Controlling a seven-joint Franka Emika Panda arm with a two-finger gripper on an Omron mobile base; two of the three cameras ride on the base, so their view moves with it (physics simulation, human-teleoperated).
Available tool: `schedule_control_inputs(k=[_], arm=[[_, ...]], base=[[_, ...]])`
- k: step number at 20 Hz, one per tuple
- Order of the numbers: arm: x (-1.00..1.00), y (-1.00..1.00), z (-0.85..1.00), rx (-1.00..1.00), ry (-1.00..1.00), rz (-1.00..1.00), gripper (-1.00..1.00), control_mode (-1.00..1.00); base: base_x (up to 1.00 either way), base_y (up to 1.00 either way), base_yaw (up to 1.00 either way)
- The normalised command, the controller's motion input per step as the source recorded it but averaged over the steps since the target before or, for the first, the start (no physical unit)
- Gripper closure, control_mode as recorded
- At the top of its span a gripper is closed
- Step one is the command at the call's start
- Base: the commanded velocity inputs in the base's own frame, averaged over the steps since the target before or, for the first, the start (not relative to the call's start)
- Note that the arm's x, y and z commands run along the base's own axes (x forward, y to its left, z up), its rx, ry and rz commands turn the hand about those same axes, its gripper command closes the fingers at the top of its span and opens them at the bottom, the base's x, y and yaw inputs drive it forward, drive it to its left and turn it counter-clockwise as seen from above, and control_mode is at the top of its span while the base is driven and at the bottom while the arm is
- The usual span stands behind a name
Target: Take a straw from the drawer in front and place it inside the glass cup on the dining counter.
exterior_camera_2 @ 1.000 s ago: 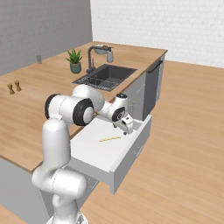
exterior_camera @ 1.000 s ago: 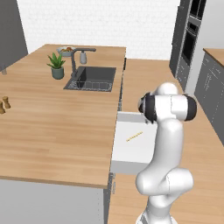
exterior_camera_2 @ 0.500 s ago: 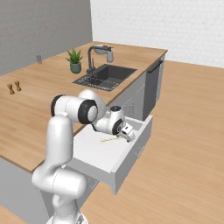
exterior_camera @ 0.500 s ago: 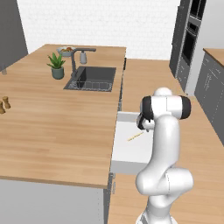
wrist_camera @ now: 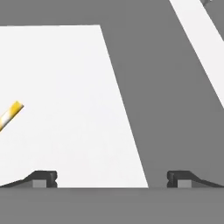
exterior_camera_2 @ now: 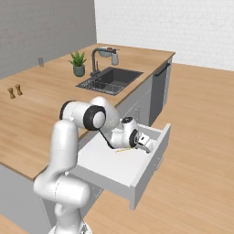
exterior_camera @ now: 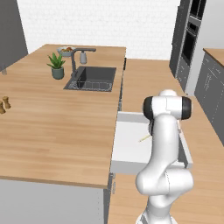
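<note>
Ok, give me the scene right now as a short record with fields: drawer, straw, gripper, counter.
drawer: pulled open, white floor showing
straw: lying flat on the drawer floor, not held; one end shows at the left of the hand view
gripper: low inside the drawer, beside the straw; fingers wide apart, nothing between them
counter: wood top with sink, tap and potted plant
task stage: straw not yet grasped
</note>
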Motion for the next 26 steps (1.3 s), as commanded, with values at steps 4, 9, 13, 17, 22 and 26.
schedule_control_inputs(k=[4,9,13,17,22,26], arm=[[-0.27,-0.42,0.64,0.06,-0.09,0.05,-1.00,-1.00],[0.00,0.68,0.95,0.20,-0.03,0.10,-1.00,-1.00],[0.20,0.68,0.52,0.16,0.00,0.05,-1.00,-1.00],[0.56,0.07,-0.01,0.12,0.02,0.00,-1.00,-1.00],[0.55,0.00,-0.44,0.01,0.03,0.00,-1.00,-1.00],[0.47,0.00,-0.55,0.00,0.08,0.00,-1.00,-1.00]], base=[[0.00,0.00,0.00],[0.00,0.00,0.00],[0.00,0.00,0.00],[0.00,0.00,0.00],[0.00,0.00,0.00],[0.00,0.00,0.00]])
